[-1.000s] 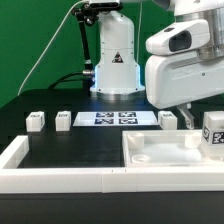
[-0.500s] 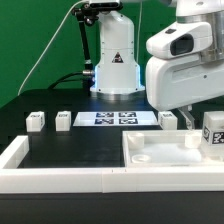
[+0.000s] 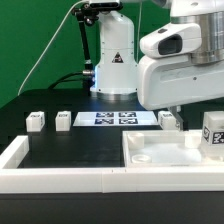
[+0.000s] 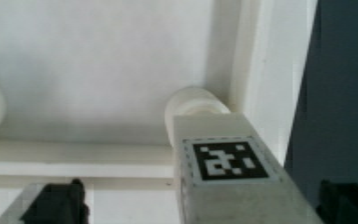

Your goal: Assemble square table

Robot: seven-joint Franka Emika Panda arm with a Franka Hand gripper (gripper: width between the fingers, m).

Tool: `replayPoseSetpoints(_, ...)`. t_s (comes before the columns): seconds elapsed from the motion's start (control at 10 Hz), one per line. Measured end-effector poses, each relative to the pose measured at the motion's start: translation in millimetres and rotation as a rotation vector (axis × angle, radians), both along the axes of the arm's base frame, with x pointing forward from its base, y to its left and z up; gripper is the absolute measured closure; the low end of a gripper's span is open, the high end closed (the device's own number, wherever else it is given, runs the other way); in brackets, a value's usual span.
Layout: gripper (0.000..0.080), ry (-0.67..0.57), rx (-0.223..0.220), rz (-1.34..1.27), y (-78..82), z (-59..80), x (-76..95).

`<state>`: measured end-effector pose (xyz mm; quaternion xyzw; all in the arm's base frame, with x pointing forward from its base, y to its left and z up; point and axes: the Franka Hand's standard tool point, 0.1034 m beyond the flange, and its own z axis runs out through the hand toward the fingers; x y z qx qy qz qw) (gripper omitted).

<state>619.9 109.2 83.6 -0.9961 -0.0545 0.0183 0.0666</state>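
The hand [image 4: 197,203] hangs open, its dark fingers [image 4: 53,203] spread well apart on either side of a tagged leg [image 4: 226,150], and neither visibly presses it. That leg stands directly under the hand on the white square tabletop [image 4: 87,70], near its edge. Further out from the hand, a second leg [image 3: 168,119], a third leg [image 3: 64,119] and a fourth leg [image 3: 35,121] sit loose on the desk [image 3: 70,150], in a row with the marker board [image 3: 118,119]. One leg looks fitted into a corner hole, so the assembly seems barely begun, with the other three legs left to place.
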Motion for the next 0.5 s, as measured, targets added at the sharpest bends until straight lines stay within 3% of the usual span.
replayPoseSetpoints(0.1,0.0185,-0.001,0.001,-0.001,2.8,1.5,0.6)
replayPoseSetpoints(0.3,0.0457,-0.002,0.002,-0.001,3.0,1.3,0.7)
replayPoseSetpoints(0.4,0.0457,-0.002,0.002,-0.001,3.0,1.3,0.7)
replayPoseSetpoints(0.5,0.0510,-0.002,0.002,-0.001,3.0,1.3,0.7)
